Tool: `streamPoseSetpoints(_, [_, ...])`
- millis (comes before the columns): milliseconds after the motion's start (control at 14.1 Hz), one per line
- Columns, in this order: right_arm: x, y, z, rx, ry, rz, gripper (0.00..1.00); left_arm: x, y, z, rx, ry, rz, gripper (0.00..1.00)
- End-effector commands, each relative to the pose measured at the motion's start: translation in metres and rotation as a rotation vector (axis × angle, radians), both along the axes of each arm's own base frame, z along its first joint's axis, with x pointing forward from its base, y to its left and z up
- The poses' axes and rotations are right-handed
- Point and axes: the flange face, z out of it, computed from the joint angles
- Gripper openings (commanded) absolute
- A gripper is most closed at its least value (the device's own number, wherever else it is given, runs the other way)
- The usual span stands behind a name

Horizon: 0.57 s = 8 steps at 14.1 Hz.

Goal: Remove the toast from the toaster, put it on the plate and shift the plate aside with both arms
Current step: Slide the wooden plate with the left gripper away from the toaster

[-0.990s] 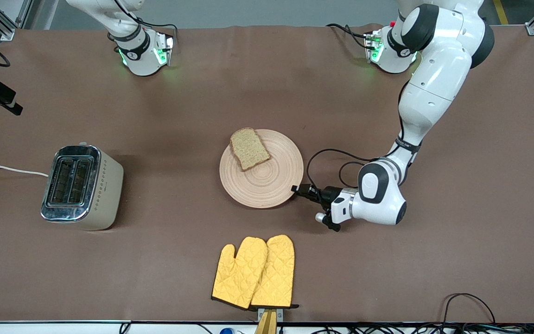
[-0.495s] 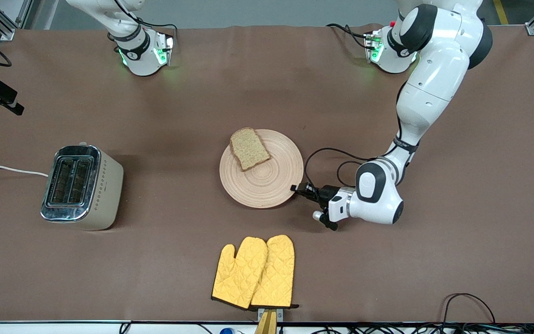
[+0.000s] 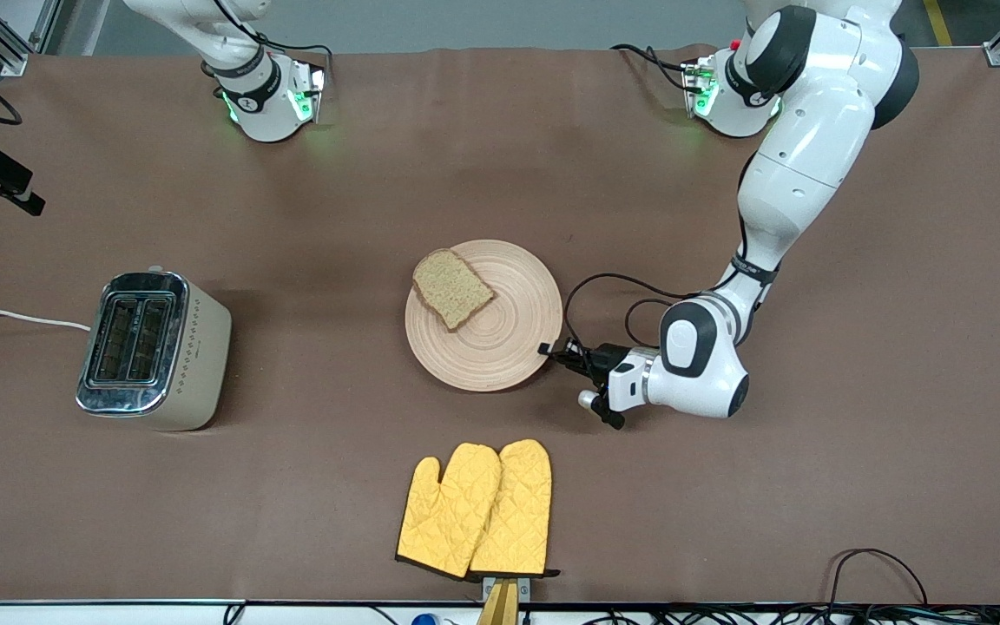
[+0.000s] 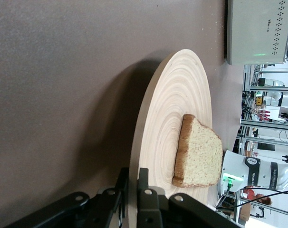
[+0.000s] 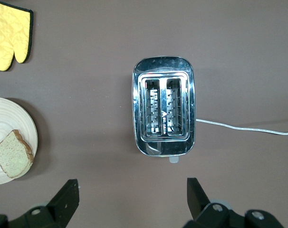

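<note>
The round pale wooden plate lies at the middle of the table, and the toast rests on it close to the rim toward the right arm's end. My left gripper is shut on the plate's rim at the left arm's end. In the left wrist view its fingers pinch the plate's edge, with the toast lying just past them. My right gripper hangs open and empty high over the toaster; it shows at the left edge of the front view.
The silver toaster stands toward the right arm's end, its white cable running off the table. Two yellow oven mitts lie nearer the front camera than the plate.
The left gripper has closed onto the plate's rim. The plate shifted slightly toward the right arm's end, and the toast slid and turned toward that rim. The right gripper stays open.
</note>
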Motion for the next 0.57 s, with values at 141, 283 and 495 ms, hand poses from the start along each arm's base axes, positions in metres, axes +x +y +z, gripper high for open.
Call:
streamPoseSetpoints(141, [0.001,0.007,0.002,-0.032,0.008,0.022,1.00,0.025,0.016,0.058,-0.002,-0.030,0.087,0.00])
streamPoseSetpoints(283, [0.002,0.011,0.003,-0.042,0.006,0.026,1.00,0.045,0.047,0.094,0.006,-0.025,0.168,0.00])
streamPoseSetpoints(495, [0.002,0.010,0.001,-0.043,0.004,0.025,1.00,0.068,0.099,0.129,0.005,-0.030,0.266,0.00])
